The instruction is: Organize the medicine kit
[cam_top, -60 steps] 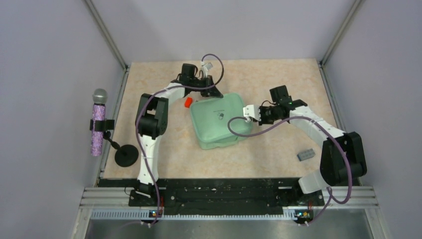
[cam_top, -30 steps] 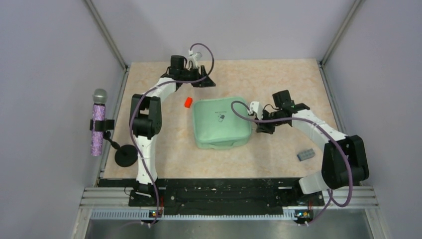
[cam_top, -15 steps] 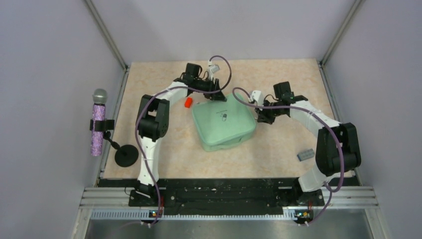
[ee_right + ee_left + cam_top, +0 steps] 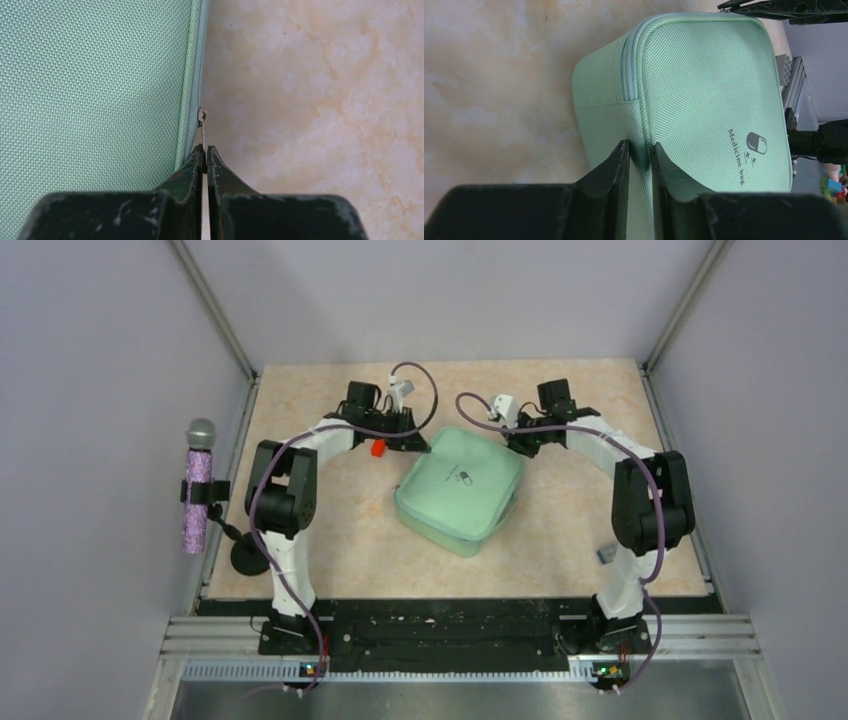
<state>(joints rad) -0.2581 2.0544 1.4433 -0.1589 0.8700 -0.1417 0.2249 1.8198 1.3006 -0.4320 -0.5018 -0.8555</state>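
- The medicine kit [image 4: 460, 490] lies near the middle of the desk [image 4: 340, 540], turned cornerwise between my two arms; it is a mint-green woven case with a zip round its edge and a pill logo on top
- My left gripper [image 4: 640, 146] is pinched together on a fold of the kit's side wall; my right gripper [image 4: 205, 148] is clamped on the thin metal zipper pull [image 4: 201, 127] at the kit's edge
- Only the tip of the pull sits between my fingertips; I judge that a tug off the line of the zip could slip it free
- My left hold is a shallow pinch of cloth; if it gives way, the whole kit would likely drag over the desk instead of the zip running
- The zip bends round rounded corners; the slider may jam there if I pull straight
- The zip looks closed along the stretches I can see; nothing inside the kit shows; a small red piece [image 4: 378, 448] lies on the desk outside it, beside my left gripper
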